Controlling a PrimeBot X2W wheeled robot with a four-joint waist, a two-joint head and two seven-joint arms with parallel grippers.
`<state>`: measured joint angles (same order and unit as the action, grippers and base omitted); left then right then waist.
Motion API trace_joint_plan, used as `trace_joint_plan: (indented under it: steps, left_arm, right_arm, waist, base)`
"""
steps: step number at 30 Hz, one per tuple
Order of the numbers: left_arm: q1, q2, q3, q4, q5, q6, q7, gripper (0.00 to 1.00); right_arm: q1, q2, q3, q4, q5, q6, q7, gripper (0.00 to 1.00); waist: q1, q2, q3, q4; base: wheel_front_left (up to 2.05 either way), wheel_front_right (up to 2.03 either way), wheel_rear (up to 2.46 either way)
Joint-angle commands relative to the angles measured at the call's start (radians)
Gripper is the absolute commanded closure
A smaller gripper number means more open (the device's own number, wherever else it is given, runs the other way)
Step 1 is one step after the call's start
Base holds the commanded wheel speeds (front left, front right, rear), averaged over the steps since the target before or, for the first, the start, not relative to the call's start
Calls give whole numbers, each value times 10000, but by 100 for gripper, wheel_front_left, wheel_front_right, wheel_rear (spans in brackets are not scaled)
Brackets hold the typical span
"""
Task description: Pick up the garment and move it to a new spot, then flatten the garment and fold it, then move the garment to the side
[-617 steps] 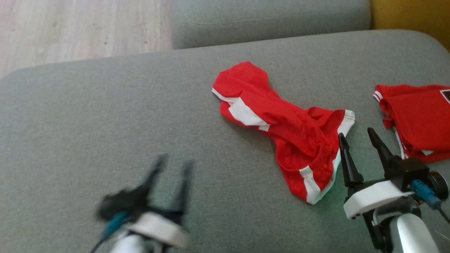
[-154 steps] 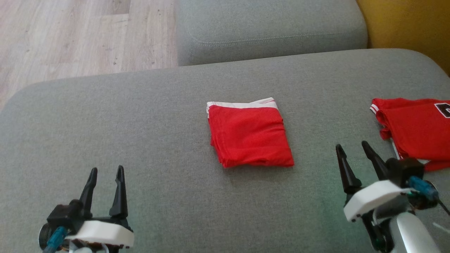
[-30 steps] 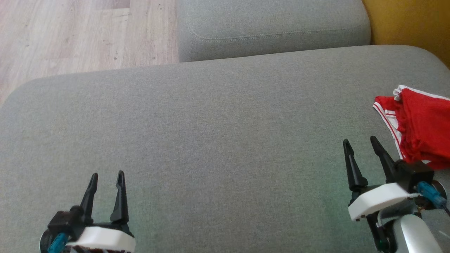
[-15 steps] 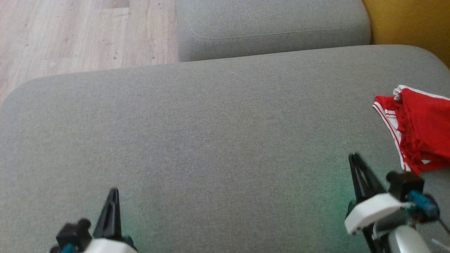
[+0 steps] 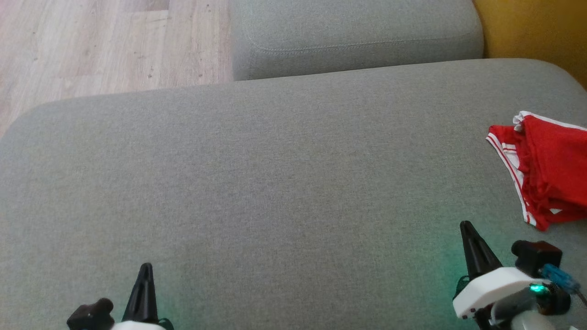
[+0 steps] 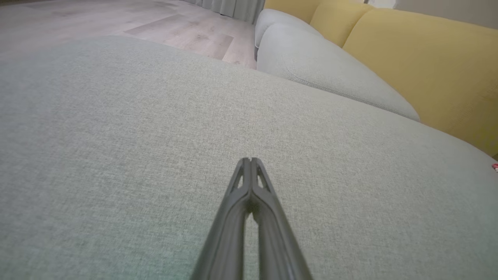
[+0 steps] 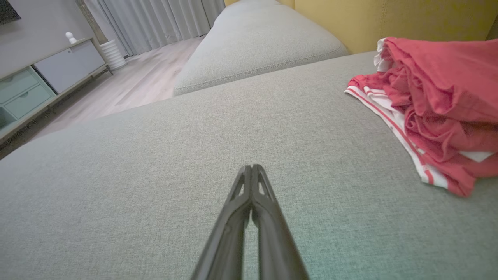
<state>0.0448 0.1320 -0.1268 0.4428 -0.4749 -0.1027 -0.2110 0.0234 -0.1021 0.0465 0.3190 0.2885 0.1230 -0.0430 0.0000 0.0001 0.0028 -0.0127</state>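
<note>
Jaws newly shut: left end effector (image 5: 146, 268), right end effector (image 5: 467, 226).
</note>
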Motion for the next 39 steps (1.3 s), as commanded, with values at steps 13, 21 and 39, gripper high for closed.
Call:
trace_joint_plan:
  steps: [13,21,39]
  left_arm:
    - [-552,-65,448,-553,-1454,-58,389,100]
    - [-631,-126,606,-668,-2253,-76,619,100]
    - [-798,-255,943,-911,-3945,-114,1109,100]
  right_arm:
    - [-574,65,-266,-404,1702,16,184,100]
    - [-634,102,-373,-432,2631,21,294,100]
    - [-761,180,-604,-490,4601,31,532,100]
  waist:
    - [0,-1,1,16]
    - [0,-1,1,25]
    - [0,-1,1,44]
  base:
    - [0,0,0]
    - [0,0,0]
    - [0,0,0]
